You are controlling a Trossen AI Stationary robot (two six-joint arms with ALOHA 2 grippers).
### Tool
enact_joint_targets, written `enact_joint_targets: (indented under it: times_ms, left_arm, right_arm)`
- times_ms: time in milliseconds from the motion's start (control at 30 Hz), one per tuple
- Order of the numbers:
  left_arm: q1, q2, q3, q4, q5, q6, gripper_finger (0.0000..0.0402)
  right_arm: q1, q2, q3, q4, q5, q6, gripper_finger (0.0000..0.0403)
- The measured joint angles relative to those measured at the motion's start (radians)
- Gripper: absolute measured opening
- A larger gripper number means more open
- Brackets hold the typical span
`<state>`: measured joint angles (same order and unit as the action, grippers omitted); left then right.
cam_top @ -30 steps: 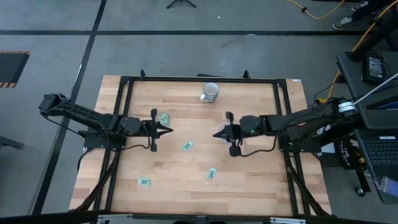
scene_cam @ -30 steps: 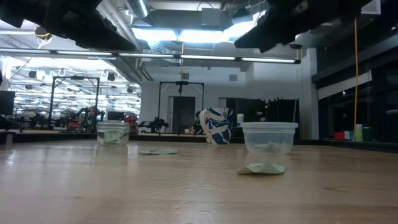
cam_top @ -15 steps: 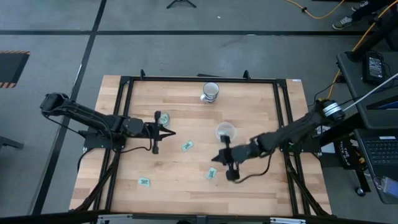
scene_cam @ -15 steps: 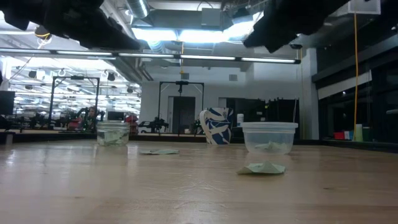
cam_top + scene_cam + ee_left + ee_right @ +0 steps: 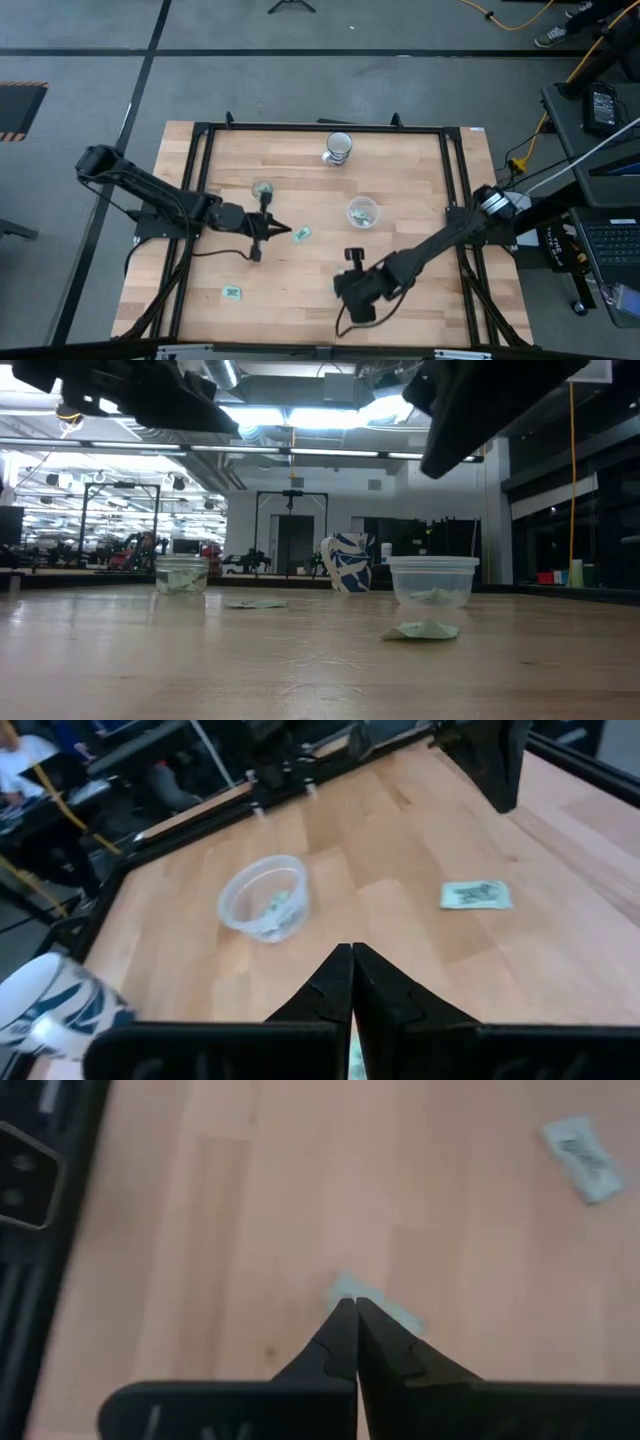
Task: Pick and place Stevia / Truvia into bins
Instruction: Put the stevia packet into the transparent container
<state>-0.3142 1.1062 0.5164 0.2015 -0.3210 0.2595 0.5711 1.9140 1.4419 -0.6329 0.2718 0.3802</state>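
Three light green packets lie flat on the wooden table: one mid-table, one near the front and one at the front left. Two clear cups stand upright with green packets inside. My left gripper is shut and points right, just short of the mid-table packet. My right gripper is shut and slants down over the front packet, which shows past its fingertips. In the low view neither gripper reaches down to the table.
A blue-and-white patterned cup stands at the far middle of the table. A black metal frame runs along the table's edges. Mostly bare wood lies between the cups and the front edge.
My right gripper has swung from over the right clear cup toward the table's near edge, tipping downward and sinking a little, and now hangs over the front packet. My left gripper has gone right and nearer, toward the mid-table packet. Both stay shut.
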Motion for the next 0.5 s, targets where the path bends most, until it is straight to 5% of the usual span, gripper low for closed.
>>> enact_joint_targets:
  times_ms: [500]
  left_arm:
    - [-0.052,-0.005,0.009,-0.078,-0.002,-0.003,0.0003]
  right_arm:
    - [0.057,0.082,0.091,-0.046,0.050,0.121,0.0025]
